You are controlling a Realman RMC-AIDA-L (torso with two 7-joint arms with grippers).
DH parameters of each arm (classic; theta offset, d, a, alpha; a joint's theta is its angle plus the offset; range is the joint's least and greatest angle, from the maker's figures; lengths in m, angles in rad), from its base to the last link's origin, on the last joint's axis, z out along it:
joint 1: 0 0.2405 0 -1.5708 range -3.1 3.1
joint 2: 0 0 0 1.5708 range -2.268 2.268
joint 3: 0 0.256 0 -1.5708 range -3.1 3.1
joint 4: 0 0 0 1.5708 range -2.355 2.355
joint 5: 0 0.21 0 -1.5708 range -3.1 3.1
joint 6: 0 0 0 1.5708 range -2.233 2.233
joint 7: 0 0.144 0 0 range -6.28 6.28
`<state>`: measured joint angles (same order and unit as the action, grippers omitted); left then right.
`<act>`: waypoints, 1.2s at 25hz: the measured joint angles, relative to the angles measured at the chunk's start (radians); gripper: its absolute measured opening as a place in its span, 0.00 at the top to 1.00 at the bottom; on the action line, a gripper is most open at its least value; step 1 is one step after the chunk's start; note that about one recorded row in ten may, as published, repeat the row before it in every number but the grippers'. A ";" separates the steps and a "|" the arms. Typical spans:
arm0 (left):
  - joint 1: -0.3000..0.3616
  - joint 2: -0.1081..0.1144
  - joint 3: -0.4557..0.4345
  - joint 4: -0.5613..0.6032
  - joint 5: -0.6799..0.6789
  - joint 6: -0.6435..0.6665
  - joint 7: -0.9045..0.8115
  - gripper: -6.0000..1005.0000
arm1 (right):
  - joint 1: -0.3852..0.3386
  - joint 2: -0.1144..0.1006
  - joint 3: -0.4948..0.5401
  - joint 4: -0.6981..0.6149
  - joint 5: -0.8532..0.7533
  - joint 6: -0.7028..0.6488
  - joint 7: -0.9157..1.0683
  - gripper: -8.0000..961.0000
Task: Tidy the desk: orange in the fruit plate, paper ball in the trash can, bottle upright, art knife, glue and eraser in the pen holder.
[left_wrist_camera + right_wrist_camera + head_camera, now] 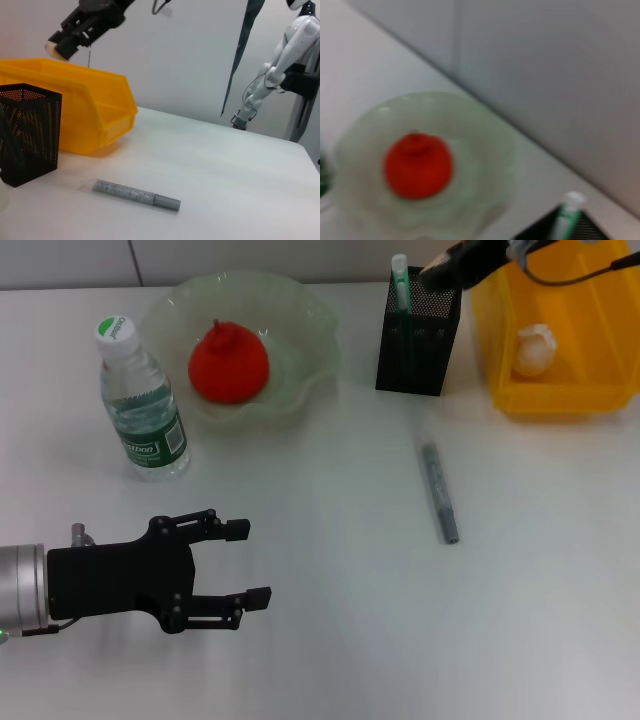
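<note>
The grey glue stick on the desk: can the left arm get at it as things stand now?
Probably yes. The glue stick lies alone on bare desk, and the open left end effector hovers to its left with nothing between.

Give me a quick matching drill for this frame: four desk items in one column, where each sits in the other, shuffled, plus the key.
Items:
1. orange
2. paper ball
3. knife
4. glue

Places:
A. lying on the bare desk
B. standing in the pen holder
C. in the fruit plate
D. in the trash can

Pairs: 1-C, 2-D, 3-B, 4-A
</note>
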<state>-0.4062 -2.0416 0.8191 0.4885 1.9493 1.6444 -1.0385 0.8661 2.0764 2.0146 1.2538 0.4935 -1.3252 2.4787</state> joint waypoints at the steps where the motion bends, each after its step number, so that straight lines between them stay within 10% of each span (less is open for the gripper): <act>1: 0.000 0.000 0.000 0.000 0.000 0.000 0.000 0.16 | 0.000 0.000 0.000 0.000 0.000 0.000 0.000 0.57; 22: -0.002 -0.005 0.006 -0.003 0.000 0.002 0.000 0.16 | 0.015 0.000 -0.007 -0.219 0.000 0.267 -0.013 0.57; 30: 0.005 -0.005 0.002 -0.004 0.000 0.005 0.005 0.16 | 0.003 0.000 0.001 -0.176 0.071 0.247 -0.015 0.35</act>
<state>-0.4011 -2.0464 0.8210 0.4846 1.9496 1.6494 -1.0333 0.8693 2.0766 2.0160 1.0778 0.5642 -1.0786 2.4635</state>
